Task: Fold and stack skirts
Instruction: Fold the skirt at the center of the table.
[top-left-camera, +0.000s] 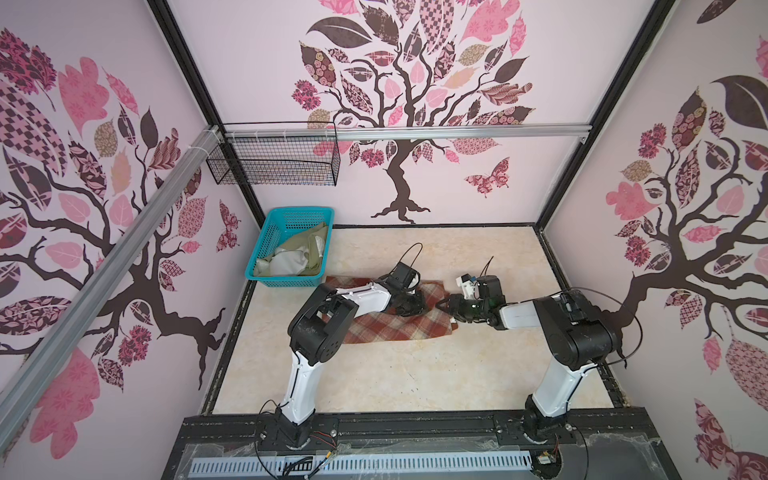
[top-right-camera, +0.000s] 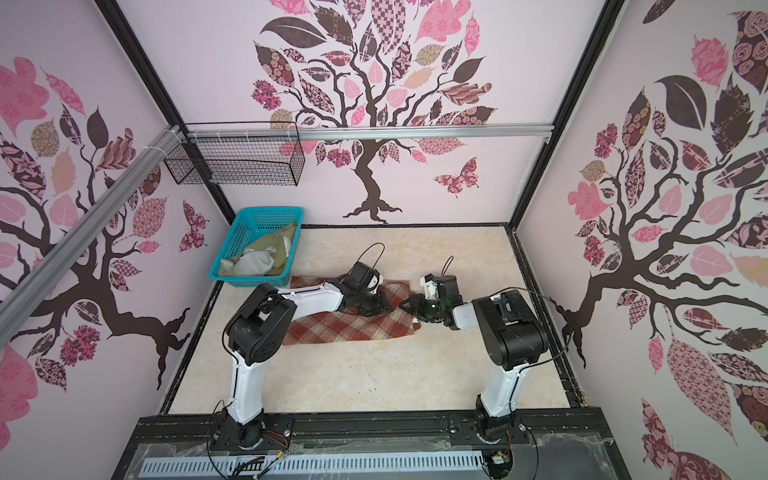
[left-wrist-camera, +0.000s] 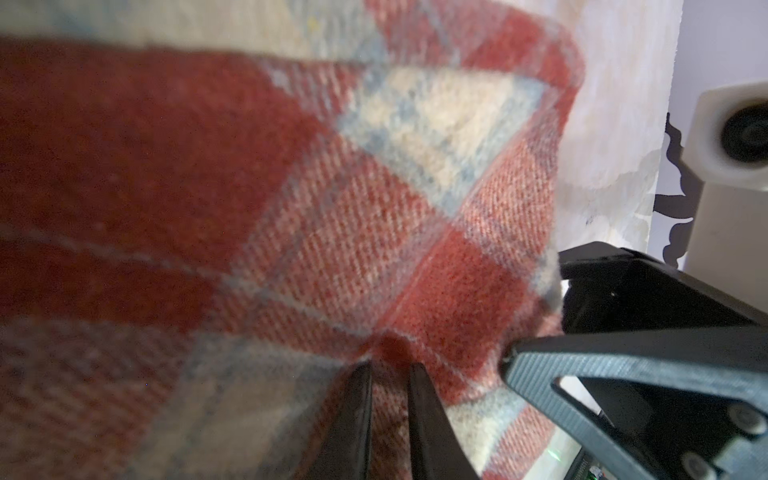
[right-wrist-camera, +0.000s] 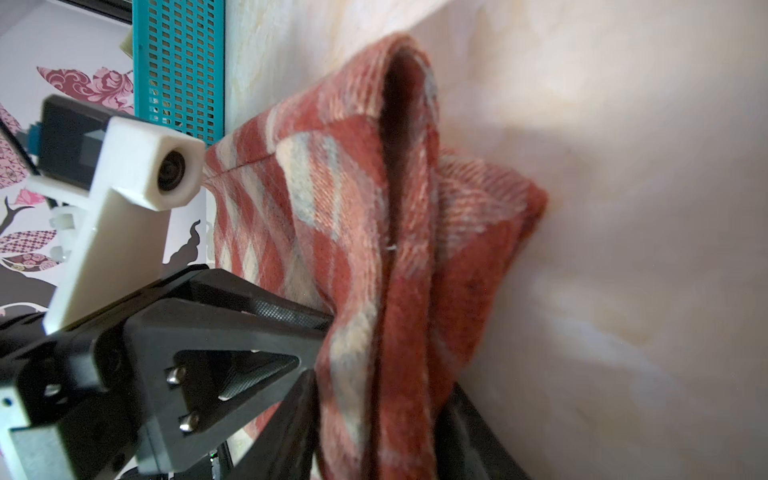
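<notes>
The rust-red and cream plaid skirt (top-left-camera: 386, 328) (top-right-camera: 345, 328) lies spread across the middle of the table. My left gripper (top-left-camera: 415, 307) (left-wrist-camera: 390, 368) is over its right part, jaws close together, not yet closed on the plaid cloth (left-wrist-camera: 374, 208). My right gripper (top-left-camera: 442, 303) (right-wrist-camera: 380, 395) meets the skirt's right edge, where a thick bunched fold of plaid (right-wrist-camera: 353, 208) fills the gap between its jaws. The two grippers nearly touch. The olive-green skirt (top-left-camera: 299, 253) (top-right-camera: 266, 257), pale lining showing, lies crumpled in the turquoise basket (top-left-camera: 259, 249).
The turquoise basket (top-right-camera: 230, 245) stands at the table's back left corner, just behind the plaid skirt's left end. A black wire basket (top-left-camera: 274, 160) hangs on the back wall rail. Bare cream tabletop (top-left-camera: 415, 374) stretches in front of the skirt.
</notes>
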